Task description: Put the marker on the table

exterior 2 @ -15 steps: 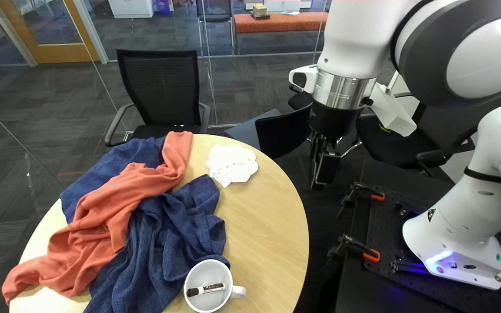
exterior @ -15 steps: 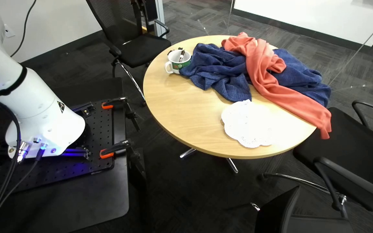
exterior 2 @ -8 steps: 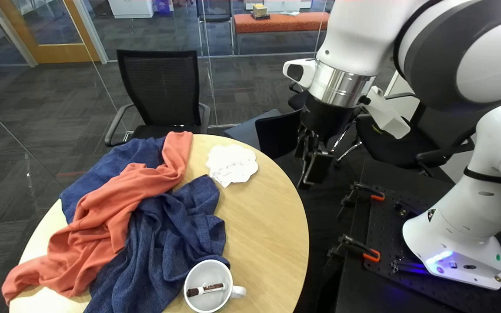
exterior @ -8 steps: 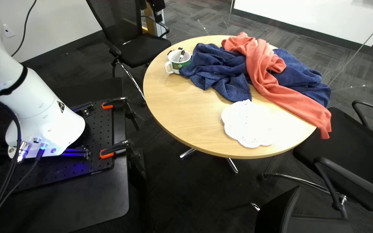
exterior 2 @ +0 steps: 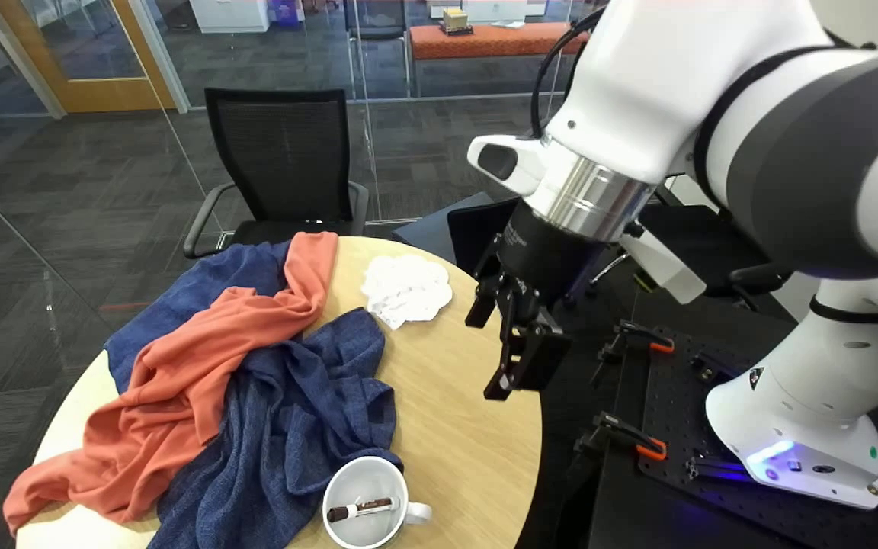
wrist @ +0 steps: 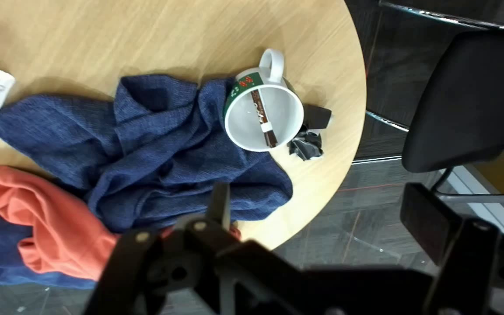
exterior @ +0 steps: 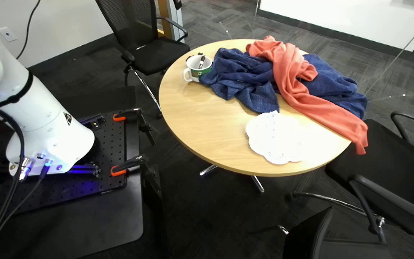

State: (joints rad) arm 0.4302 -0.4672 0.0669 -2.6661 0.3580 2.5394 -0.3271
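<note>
Grips nothing between the widely parted jaws of the black 2-finger gripper (wrist: 315, 205). Faces the slim brown-and-white marker (wrist: 263, 117) inside the round white ceramic mug (wrist: 288, 111), well beyond the jaws, with its long axis roughly across their closing line.

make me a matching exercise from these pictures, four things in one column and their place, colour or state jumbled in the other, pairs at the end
1. marker
2. mug
3. gripper
4. orange cloth

A. open, holding nothing
B. lying across blue cloth
C. inside the mug
D. white, with green on its outside

Pairs: 1-C, 2-D, 3-A, 4-B
</note>
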